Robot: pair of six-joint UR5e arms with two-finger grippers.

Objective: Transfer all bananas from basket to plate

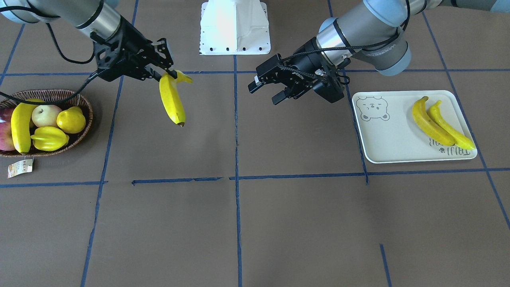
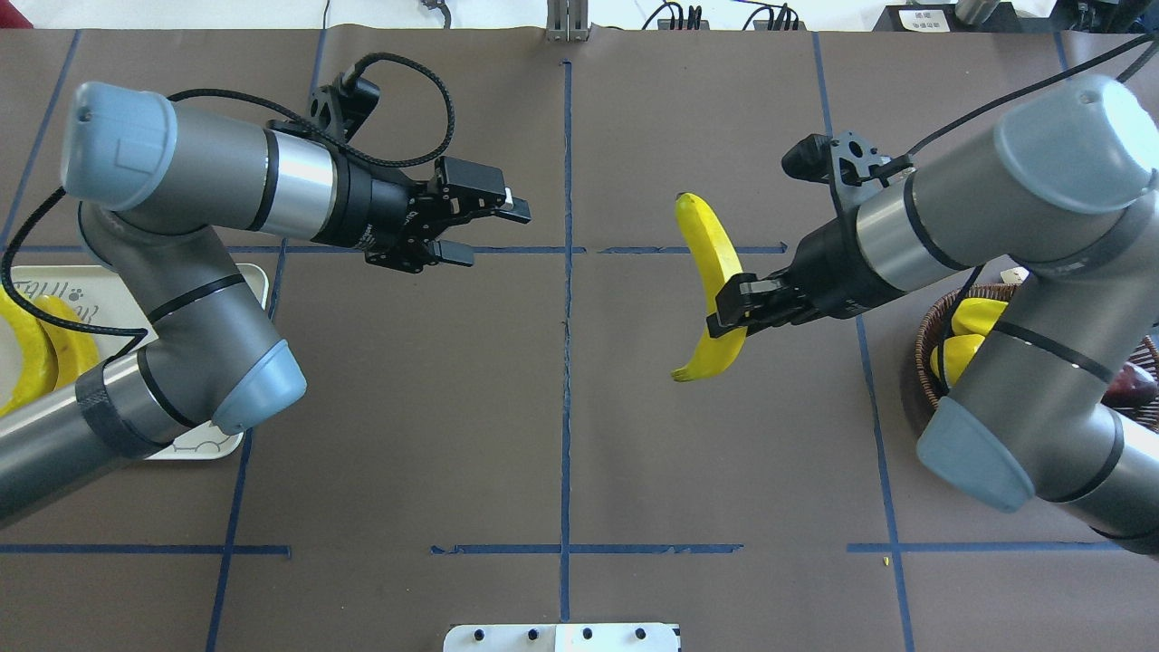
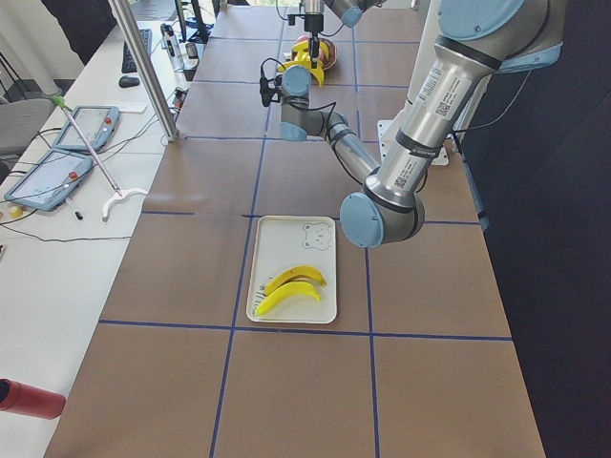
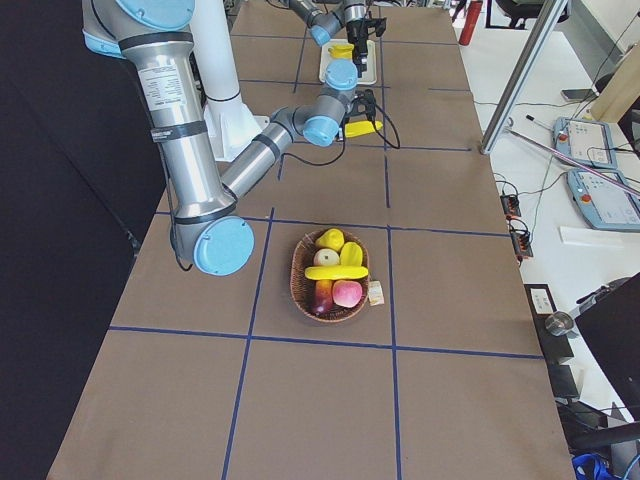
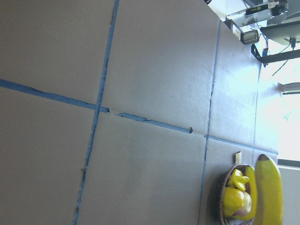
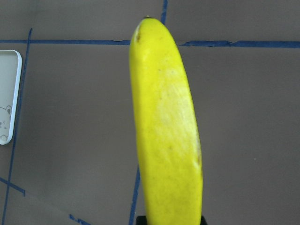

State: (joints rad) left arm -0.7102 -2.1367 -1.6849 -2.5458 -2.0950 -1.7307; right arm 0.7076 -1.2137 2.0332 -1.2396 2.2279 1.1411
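Observation:
My right gripper (image 1: 170, 74) is shut on the stem end of a yellow banana (image 1: 172, 101), which hangs in the air between the basket and the table's middle; it also shows in the overhead view (image 2: 713, 272) and fills the right wrist view (image 6: 166, 140). My left gripper (image 1: 263, 95) is open and empty, in the air over the table's middle, facing the held banana. Two bananas (image 1: 431, 123) (image 1: 452, 129) lie side by side on the plate. One banana (image 1: 20, 127) lies in the wicker basket (image 1: 87, 109).
The basket also holds a lemon (image 1: 71, 119), a starfruit (image 1: 50, 138), a pale apple (image 1: 44, 115) and a red apple (image 1: 4, 137). A paper tag (image 1: 20, 167) lies by the basket. The robot's white base (image 1: 235, 28) stands at the table's far edge.

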